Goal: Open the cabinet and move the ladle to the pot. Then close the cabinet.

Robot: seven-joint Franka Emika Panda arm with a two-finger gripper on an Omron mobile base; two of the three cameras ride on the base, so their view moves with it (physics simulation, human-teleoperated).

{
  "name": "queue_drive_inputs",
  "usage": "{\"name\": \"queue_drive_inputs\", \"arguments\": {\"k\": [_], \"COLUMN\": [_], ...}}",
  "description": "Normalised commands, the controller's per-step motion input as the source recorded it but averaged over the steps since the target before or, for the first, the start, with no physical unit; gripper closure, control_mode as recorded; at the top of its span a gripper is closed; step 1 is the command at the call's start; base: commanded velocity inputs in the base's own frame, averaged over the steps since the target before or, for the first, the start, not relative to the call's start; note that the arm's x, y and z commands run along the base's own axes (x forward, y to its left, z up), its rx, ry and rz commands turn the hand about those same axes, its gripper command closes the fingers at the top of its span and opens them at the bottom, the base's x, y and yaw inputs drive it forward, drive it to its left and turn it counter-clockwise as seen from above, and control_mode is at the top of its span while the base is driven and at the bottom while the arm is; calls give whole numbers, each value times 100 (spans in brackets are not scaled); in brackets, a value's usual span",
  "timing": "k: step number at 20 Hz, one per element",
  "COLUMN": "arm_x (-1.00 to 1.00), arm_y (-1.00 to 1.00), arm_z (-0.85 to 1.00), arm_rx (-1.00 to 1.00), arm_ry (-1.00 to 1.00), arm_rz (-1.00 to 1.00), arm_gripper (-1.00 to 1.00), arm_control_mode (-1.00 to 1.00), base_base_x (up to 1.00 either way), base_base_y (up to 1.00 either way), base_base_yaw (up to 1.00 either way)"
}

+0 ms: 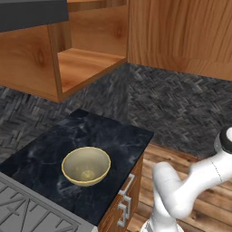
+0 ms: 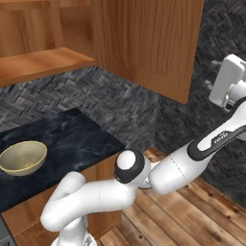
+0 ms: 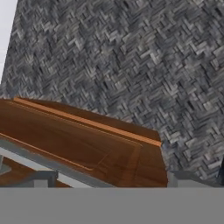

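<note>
At the far right of the room, up near the dark herringbone wall (image 2: 120, 96), the arm's hand reaches toward the swung-out cabinet door (image 2: 149, 43). The gripper (image 3: 197, 177) is released, jaws spread wide, nothing between them. Only the finger tips show in the hand view, one at about (image 3: 175, 178), the other right of centre. Just ahead of them lies the door's raised-panel face with a silver bar handle (image 3: 39, 164) running across the lower left, its ends out of frame.

The cabinet (image 1: 68, 68) hangs open; the visible shelf is plain wood, and its upper part is cut off by the frame. A dark grey slab (image 1: 31, 13) covers the left corner above it.

Below, a black marble counter (image 1: 108, 136) carries a yellowish bowl (image 1: 86, 165). A grey ridged surface (image 1: 27, 208) adjoins the counter at the lower left, partly cropped. Wooden floorboards (image 2: 192, 216) lie beyond.
</note>
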Motion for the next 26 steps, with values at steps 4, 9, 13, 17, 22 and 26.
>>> {"name": "queue_drive_inputs", "arguments": {"k": [4, 9, 13, 17, 22, 26], "arm_x": [18, 19, 13, 6, -6, -18], "arm_y": [4, 3, 0, 0, -2, 0], "arm_z": [-2, 0, 0, 0, 4, 11], "arm_rx": [-2, -1, 0, 0, 0, 0], "arm_ry": [-3, 0, 0, 0, 0, -1], "arm_rz": [8, 9, 10, 11, 16, 19], "arm_gripper": [-100, -100, -100, -100, -100, -100], "arm_control_mode": [-100, -100, -100, -100, -100, -100], "base_base_x": [0, 0, 0, 0, 0, 0], "base_base_y": [0, 0, 0, 0, 0, 0], "base_base_yaw": [0, 0, 0, 0, 0, 0]}}
